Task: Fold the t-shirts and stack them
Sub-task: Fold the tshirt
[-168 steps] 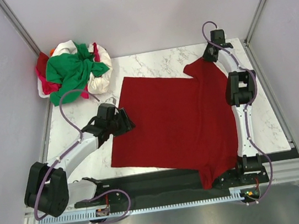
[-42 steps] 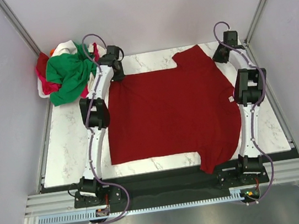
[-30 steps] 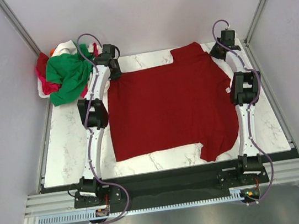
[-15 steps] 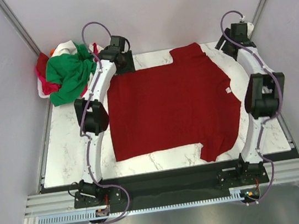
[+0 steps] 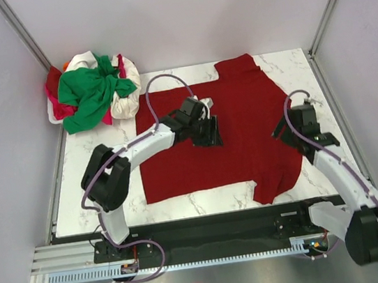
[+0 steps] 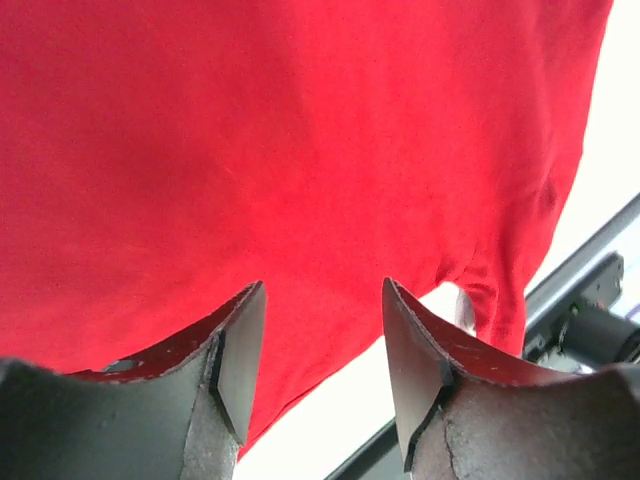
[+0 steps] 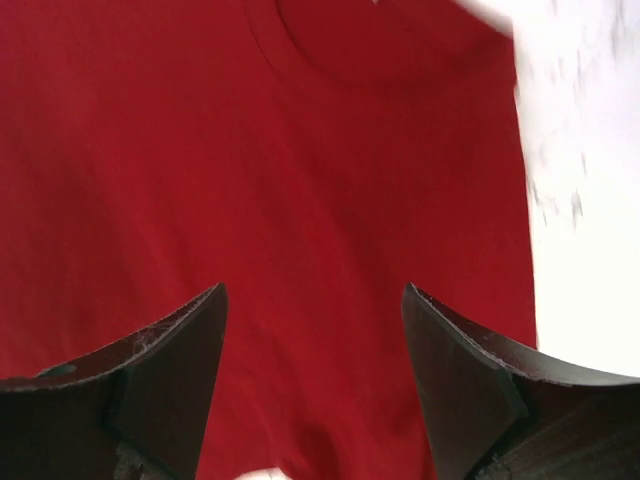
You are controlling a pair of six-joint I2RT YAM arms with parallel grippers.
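Marble table [image 5: 88, 177] carries the dark red t-shirt [image 5: 240, 106], spread flat across the middle w/ collar toward the right side, one sleeve [image 5: 238, 67] at the far edge and the other sleeve [image 5: 274, 184] close to the near edge. The rest of the t-shirts sit bunched in the far-left corner: green shirt [image 5: 86, 89] on top, white shirt [image 5: 127, 99] and pinkish-red shirt [image 5: 57, 107] under and beside it. They lie just beside the red one's far-left corner. Left gripper [image 5: 210, 133] hangs over the shirt's middle, jaws apart, nothing in them; wrist cam shows red cloth [image 6: 300, 130] and some white table between the fingers. Right gripper [image 5: 287, 131] is over the collar side, also open and empty, neckline visible ahead of it in its own cam [image 7: 370, 40]. Risks, imo: neither gripper is at an edge or corner, so a pinch here would bunch mid-fabric and wrinkle a flat layout. Uneven L/R pickup gives a skewed fold. The near sleeve could drag off the front edge if the cloth is pulled that way.
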